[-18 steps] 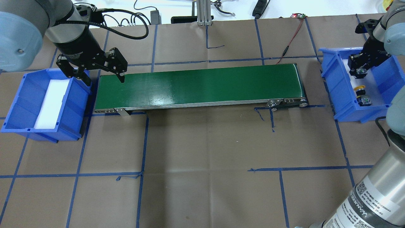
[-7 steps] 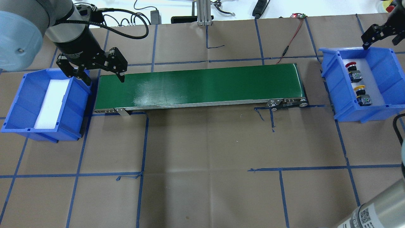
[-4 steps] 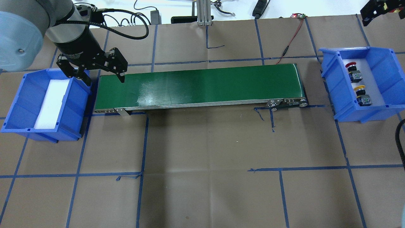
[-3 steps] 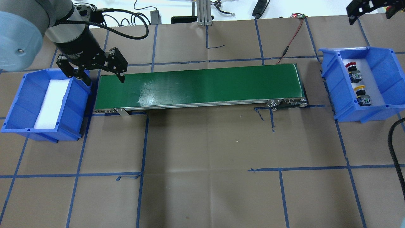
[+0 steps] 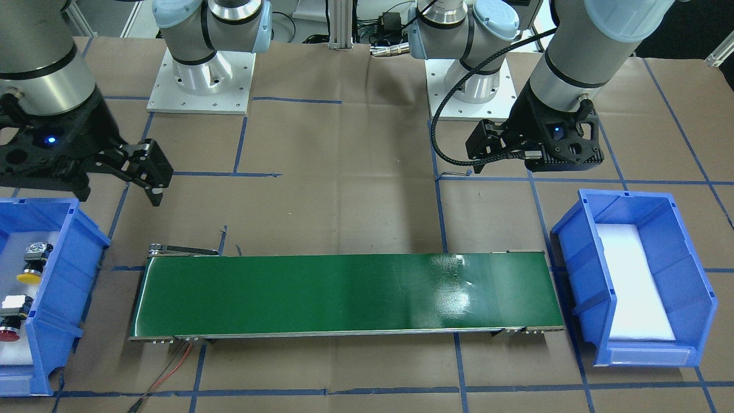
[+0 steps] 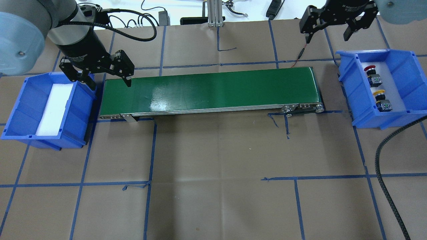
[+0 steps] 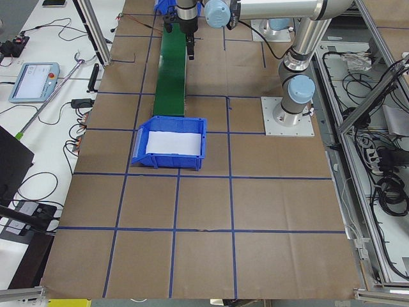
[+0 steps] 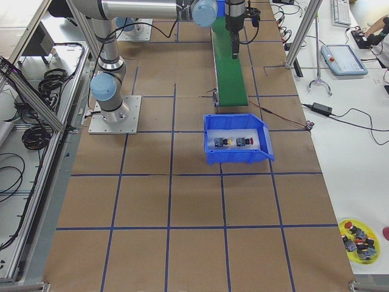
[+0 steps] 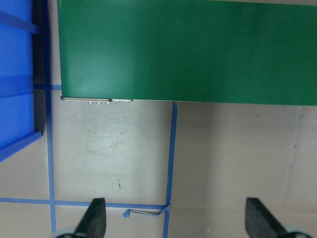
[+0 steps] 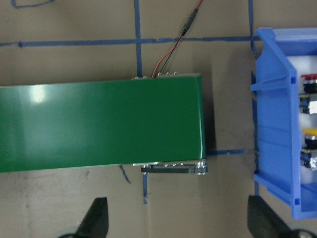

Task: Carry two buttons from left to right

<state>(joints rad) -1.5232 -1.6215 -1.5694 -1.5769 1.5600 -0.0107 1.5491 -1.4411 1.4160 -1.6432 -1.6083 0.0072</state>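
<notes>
Red button [image 6: 369, 68], yellow button [image 6: 379, 92]: both lie in blue bin [image 6: 350, 86] near desk's [image 6: 213, 166] right edge, red nearer far edge, probably not touching each other. Right pincer [image 6: 327, 38] released, empty, near desk's far edge, beyond green belt [image 6: 213, 90]. Left pincer [image 6: 109, 85] released, empty, over belt's left end, beside second bin [image 6: 20, 110].

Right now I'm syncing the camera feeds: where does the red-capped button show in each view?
Front-facing: red-capped button at the far left edge, in the blue bin.
Overhead: button far right.
Exterior left: not visible.
Exterior right: button near centre.
Left wrist: not in it.
Right wrist: button at right edge.
Shared landmark: green conveyor belt.
</notes>
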